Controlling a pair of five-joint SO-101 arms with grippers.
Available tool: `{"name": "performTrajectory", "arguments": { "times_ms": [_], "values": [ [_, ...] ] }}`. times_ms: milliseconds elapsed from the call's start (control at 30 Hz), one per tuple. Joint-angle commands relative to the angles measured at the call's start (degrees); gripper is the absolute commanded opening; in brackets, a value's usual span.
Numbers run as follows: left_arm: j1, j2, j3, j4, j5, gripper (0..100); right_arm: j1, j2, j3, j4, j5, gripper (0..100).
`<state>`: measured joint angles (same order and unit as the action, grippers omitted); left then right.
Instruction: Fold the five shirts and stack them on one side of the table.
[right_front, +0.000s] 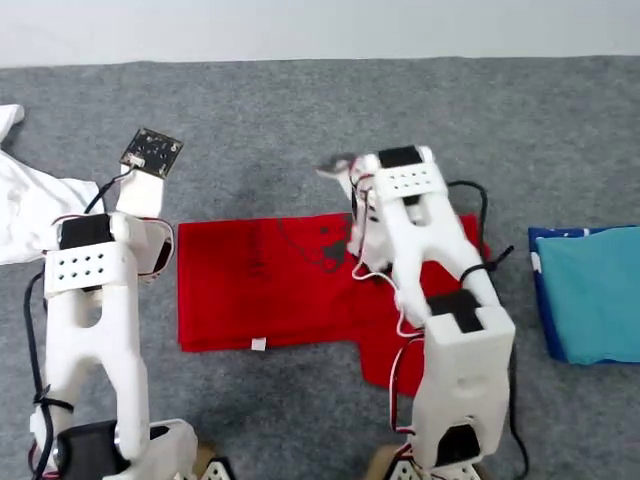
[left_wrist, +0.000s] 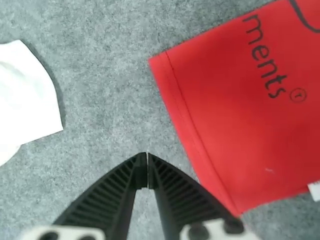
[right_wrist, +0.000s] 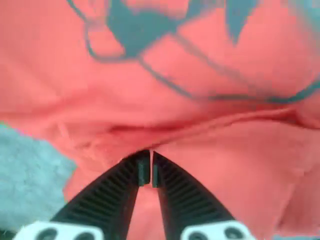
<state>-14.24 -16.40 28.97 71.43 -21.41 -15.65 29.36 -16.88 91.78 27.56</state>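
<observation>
Red shirt (right_front: 260, 290) lies long-axis across the table (right_front: 300, 120). Left jaws closed, empty, just beside its left edge. Right jaws closed over its far edge, pinch unclear.

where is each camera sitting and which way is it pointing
High view: fixed above, looking down on the table; both arms show.
Left wrist view: on that wrist, facing down past the left gripper at table, white shirt.
Right wrist view: on that wrist, close over the red shirt, right gripper ahead.
Shared: all see the red shirt.
</observation>
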Motion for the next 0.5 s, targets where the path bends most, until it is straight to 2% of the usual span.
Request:
{"name": "performTrajectory", "arguments": {
  "times_ms": [0,200,400,467],
  "values": [
    [0.1,-2.4,-0.3,1.8,-0.1,1,-0.8,-0.8,-7.3,-0.2,0.0,1.8],
    [0.1,-2.7,-0.6,1.4,-0.1,1,-0.7,-0.9,-8.2,0.0,0.2,2.2],
    [0.1,-2.7,-0.7,1.8,-0.1,1,-0.7,-1.5,-8.5,11.0,0.1,1.7],
    [0.1,-2.7,-0.7,1.8,-0.1,1,0.5,-2.9,-7.4,11.1,-0.4,1.7]
  ]
}}
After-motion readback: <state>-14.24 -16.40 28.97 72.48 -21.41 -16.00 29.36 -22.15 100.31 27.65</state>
